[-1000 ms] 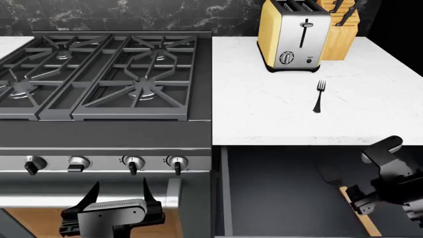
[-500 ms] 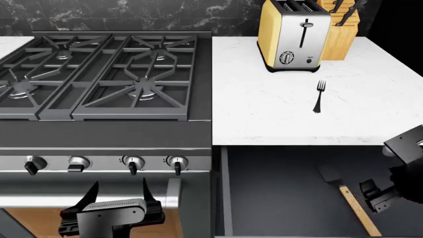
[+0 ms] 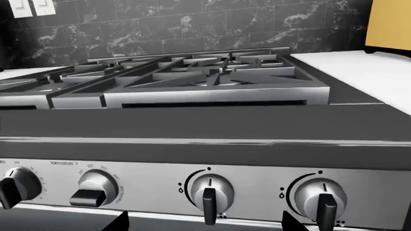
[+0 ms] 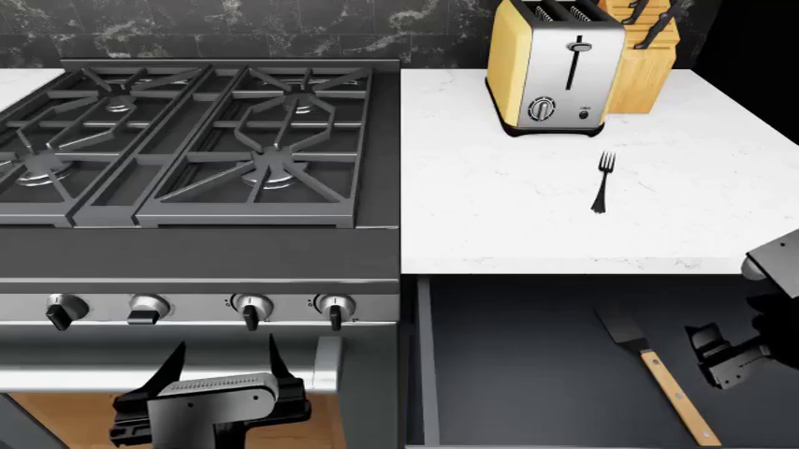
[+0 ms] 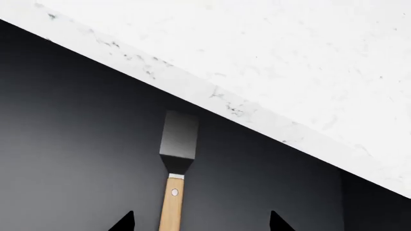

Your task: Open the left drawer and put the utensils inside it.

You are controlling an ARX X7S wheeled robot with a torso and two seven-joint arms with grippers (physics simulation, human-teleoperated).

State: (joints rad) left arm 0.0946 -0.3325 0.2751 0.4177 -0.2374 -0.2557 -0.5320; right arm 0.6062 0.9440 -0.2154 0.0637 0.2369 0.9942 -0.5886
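The left drawer point(image 4: 525, 360) stands pulled out under the white counter, its dark grey inside showing. The spatula point(image 4: 654, 371) lies flat in it, black blade toward the counter and wooden handle toward the front. The fork point(image 4: 603, 182) lies on the counter in front of the toaster. My right gripper point(image 4: 724, 360) hangs open over the drawer's right side, just right of the spatula handle. In the right wrist view the spatula point(image 5: 174, 168) lies on the drawer floor point(image 5: 64, 144), its handle between the spread tips of the right gripper point(image 5: 200, 224) without touching them. My left gripper point(image 4: 225, 360) is open in front of the stove, holding nothing.
A gas stove point(image 4: 200, 131) with a row of knobs point(image 4: 250, 309) fills the left. A yellow toaster point(image 4: 549, 65) and a wooden knife block point(image 4: 643, 56) stand at the counter's back. The counter edge point(image 5: 257, 113) overhangs the drawer. The left wrist view shows the stove knobs point(image 3: 209, 192) close ahead.
My right gripper has drawn back to the right of the spatula handle. The spatula still lies in the drawer. The left arm and fork have not moved.
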